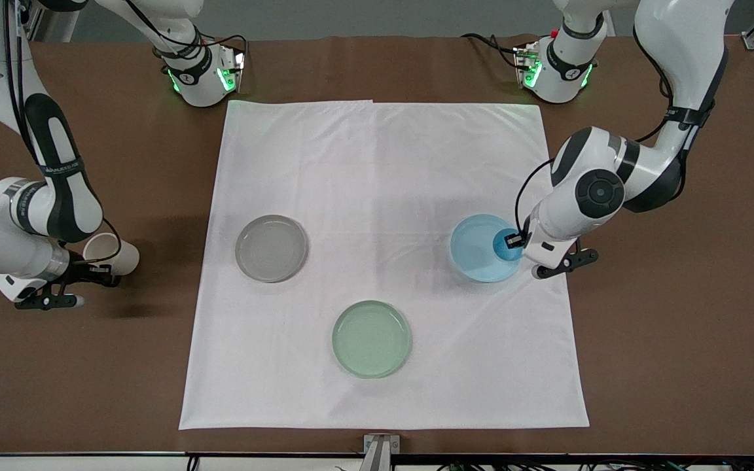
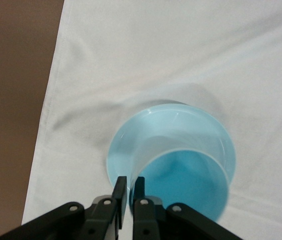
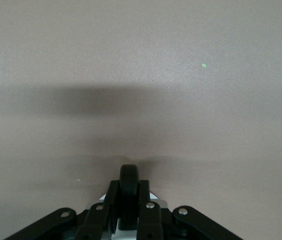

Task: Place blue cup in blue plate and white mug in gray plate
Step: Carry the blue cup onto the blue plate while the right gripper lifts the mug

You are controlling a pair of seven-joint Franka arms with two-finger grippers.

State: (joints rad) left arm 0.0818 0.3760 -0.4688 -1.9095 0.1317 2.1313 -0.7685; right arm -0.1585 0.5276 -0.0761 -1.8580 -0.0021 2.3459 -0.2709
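Note:
The blue cup (image 1: pixel 506 244) is in my left gripper (image 1: pixel 514 241), which is opening round the cup's rim, one finger inside and one outside. The cup is over the blue plate (image 1: pixel 475 255), at the plate's edge toward the left arm's end. The left wrist view shows the gripper (image 2: pixel 130 187), the cup (image 2: pixel 186 182) and the plate (image 2: pixel 131 142). My right gripper (image 1: pixel 101 273) is shut on the black handle (image 3: pixel 129 177) of the white mug (image 1: pixel 110 252) and holds it over the bare brown table. The gray plate (image 1: pixel 271 248) lies empty on the cloth.
A pale green plate (image 1: pixel 372 338) lies empty on the white cloth (image 1: pixel 377 163), nearer the front camera than the other two plates. The brown table (image 1: pixel 678 327) shows bare round the cloth. Both arm bases stand along the table's back edge.

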